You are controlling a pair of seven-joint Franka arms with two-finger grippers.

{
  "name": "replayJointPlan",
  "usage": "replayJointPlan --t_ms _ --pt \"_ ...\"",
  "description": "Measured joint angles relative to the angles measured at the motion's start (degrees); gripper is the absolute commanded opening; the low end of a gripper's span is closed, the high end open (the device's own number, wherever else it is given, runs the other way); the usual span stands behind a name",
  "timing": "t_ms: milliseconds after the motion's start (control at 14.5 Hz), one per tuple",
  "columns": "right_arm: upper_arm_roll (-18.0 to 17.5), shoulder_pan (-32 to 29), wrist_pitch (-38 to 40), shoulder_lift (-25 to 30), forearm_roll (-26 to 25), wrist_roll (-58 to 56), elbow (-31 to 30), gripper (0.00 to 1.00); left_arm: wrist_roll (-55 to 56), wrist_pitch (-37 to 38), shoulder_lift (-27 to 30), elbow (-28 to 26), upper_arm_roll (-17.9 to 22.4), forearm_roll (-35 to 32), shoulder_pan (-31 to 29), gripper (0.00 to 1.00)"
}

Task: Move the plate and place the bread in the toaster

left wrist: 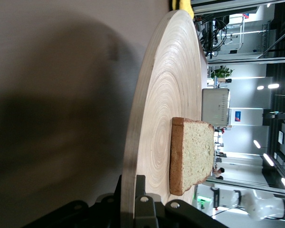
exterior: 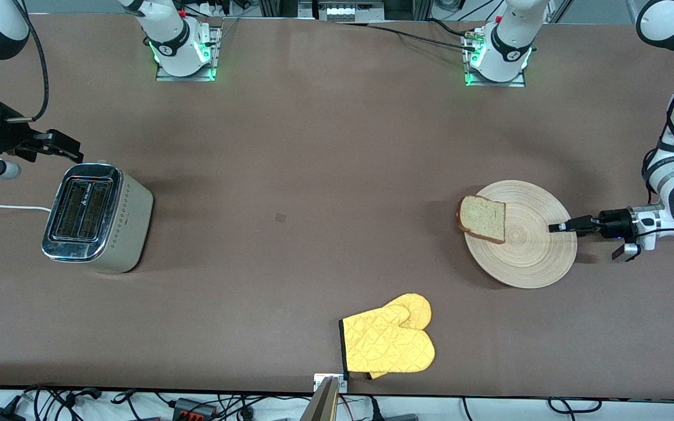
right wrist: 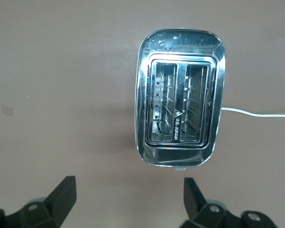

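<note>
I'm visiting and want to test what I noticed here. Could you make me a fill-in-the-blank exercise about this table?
1. The bread lies on the ____.
2. The left end effector is shut on the plate's ____.
3. The right end effector, fingers open, hangs beside the ____.
4. The thing nearest the front camera is a yellow oven ____.

Missing words: plate; rim; toaster; mitt

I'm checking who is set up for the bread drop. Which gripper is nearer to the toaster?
Right. The right gripper hangs open just above the toaster, at its end of the table. The left gripper is shut on the plate rim toward the left arm's end.
</note>
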State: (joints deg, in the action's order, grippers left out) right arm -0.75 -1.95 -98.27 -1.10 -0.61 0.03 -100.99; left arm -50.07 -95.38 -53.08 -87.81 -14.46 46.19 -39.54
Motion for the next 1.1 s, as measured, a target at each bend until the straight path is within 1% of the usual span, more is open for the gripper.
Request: replayJointPlan --t_ms 138,345,552,690,828,966,1103 --pt "-0.07 0.96 -0.6 -1.44 0.46 0.0 -0.29 1.0 3.31 -0.69 1.39 0.02 -1.17 0.0 2.23 0.01" --pt "-0.21 2.98 -0.95 -4.04 1.99 0.28 -0.35 1.0 7.32 -4.23 3.39 -1.27 -2.36 0.76 7.27 0.01" --pt "-0.24 4.25 -1.09 -6.13 3.82 0.25 -0.36 1.0 7.88 -8.85 3.66 -6.54 -7.54 4.69 8.62 0.01" --pt "-0.29 5.69 -1.05 -6.58 4.13 0.25 -0.35 1.0 7.92 -14.27 3.69 -9.85 -11.95 6.04 8.64 0.01" --pt "-0.35 7.58 -1.07 -6.64 4.44 0.3 -0.35 1.0 7.96 -23.19 3.7 -13.89 -17.27 8.74 8.73 0.01" --pt "-0.36 8.73 -1.1 -6.64 6.49 0.44 -0.34 1.0 7.98 -32.43 3.7 -17.3 -21.98 10.19 9.49 0.01" --pt "-0.23 8.73 -1.14 -6.66 9.05 0.46 -0.42 1.0 7.94 -37.88 3.71 -19.12 -24.14 13.15 11.74 0.01"
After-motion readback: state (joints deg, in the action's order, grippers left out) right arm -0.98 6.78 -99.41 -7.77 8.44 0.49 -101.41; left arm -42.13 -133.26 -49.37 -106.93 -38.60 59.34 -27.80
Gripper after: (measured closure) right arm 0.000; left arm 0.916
